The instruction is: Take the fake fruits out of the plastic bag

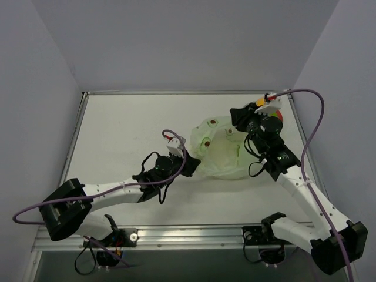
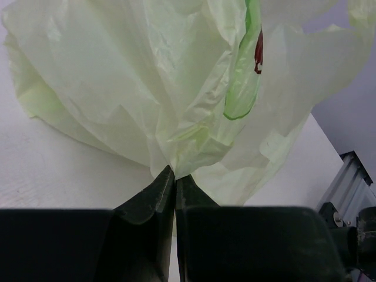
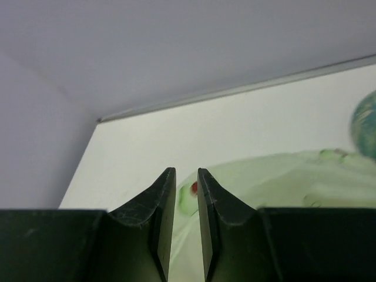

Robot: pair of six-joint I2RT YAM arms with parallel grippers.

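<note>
The left gripper sits at the left edge of the plastic bag, its fingers pressed together on a gathered fold of the film. The bag lies slumped and crumpled: thin, pale green, half see-through. It looks very light and limp, so it will likely drag or lift with any pull, and this pinch serves to anchor it.

On the bag, toward its far-left side, lime-green rings with dark red centres show as prints on the film. They are flat and cannot roll or squirt from the fingers.

The right gripper hangs over the bag's far-right side, its fingers a narrow slit apart with nothing seen caught at the tips.

Just right of the bag lies a group of round, colourful fruits, mostly hidden by the arm, with a bit of yellow at its edge.

The table around the bag is matte white and flat. Plain pale walls close it in on three sides.
</note>
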